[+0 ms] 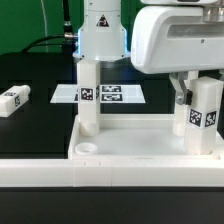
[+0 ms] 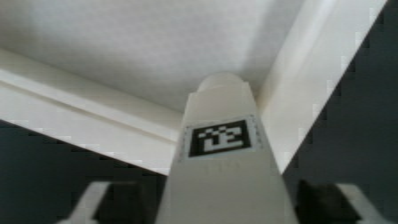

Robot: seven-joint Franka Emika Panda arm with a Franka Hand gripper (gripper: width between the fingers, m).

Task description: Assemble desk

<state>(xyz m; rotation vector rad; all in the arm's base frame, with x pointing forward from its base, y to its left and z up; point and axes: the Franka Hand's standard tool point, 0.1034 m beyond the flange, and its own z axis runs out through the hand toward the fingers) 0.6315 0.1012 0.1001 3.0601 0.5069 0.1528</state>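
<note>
An upright leg (image 1: 88, 92) at the far left corner of the tabletop (image 1: 140, 135) and two more legs by the gripper (image 1: 198, 100) at far right wall a clear lane between. Left, open black table (image 1: 40, 128) holds one loose leg (image 1: 13, 100); a long white bar (image 1: 60, 173) fences the near side.

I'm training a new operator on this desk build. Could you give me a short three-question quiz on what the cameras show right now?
1. Multiple choice: where does the loose leg on the exterior view's left lie?
A) inside the tabletop
B) on the dark table, apart from the tabletop
C) on the marker board
2. True or false: the near socket on the exterior view's left already holds a leg.
3. How many legs does the exterior view show, and how many stand upright?

Key:
1. B.
2. False, it is empty.
3. Four legs, three upright: the two far corner legs and the leg at the gripper.
</note>
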